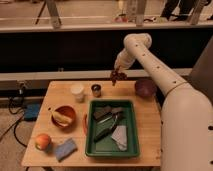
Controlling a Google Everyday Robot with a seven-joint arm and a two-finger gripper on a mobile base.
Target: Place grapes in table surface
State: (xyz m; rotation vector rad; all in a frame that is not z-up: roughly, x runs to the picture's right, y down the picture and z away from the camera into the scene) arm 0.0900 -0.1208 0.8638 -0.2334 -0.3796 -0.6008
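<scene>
A small dark reddish-purple bunch of grapes (118, 76) hangs in the air above the far edge of the table surface (145, 120), between the small dark cup and the purple bowl. My gripper (118, 69) is at the end of the white arm reaching in from the right, and it is shut on the top of the grapes. The bunch is clear of the tabletop, seen against the pale rail behind the table.
A green tray (111, 128) with dark utensils and a grey cloth fills the table's middle. A purple bowl (145, 88) sits far right, a small dark cup (96, 90) and white cup (77, 92) far centre. At left: an orange bowl (64, 116), an apple (42, 141), a blue sponge (65, 149).
</scene>
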